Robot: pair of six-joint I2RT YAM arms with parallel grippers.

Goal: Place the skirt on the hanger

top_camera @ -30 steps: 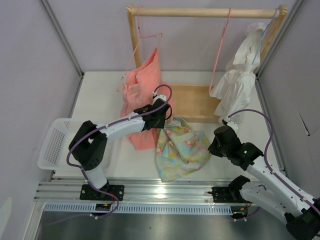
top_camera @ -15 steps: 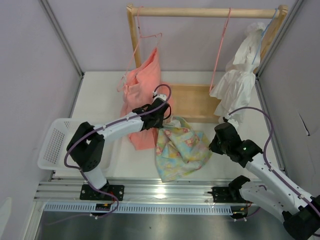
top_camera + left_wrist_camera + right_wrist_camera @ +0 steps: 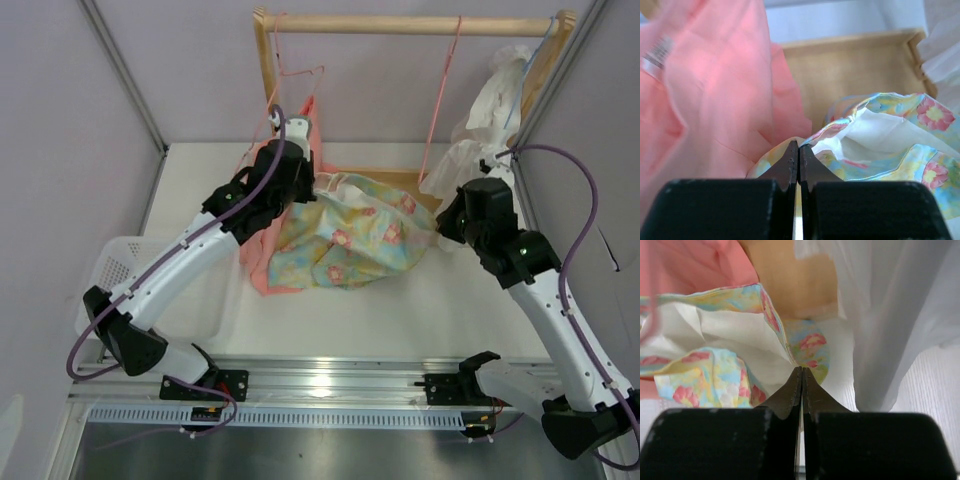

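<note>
Skirt (image 3: 350, 235) hangs stretched between my two arms above the table (image 3: 400, 310). My left gripper (image 3: 798, 145) is pressed together on one edge of it, right beside the salmon garment (image 3: 715, 90). My right gripper (image 3: 801, 369) pinches the opposite edge, next to the white garment (image 3: 890, 315). Farther back, the hanger (image 3: 442, 95) hangs by its long hook from the wooden rail (image 3: 400, 24), behind the skirt's right end.

Light was bright and even, with faint shadows. Glare sat on the rail (image 3: 320, 381). Close up, the pink garment (image 3: 705, 90) blurred; the white garment (image 3: 900, 305) looked washed out.
</note>
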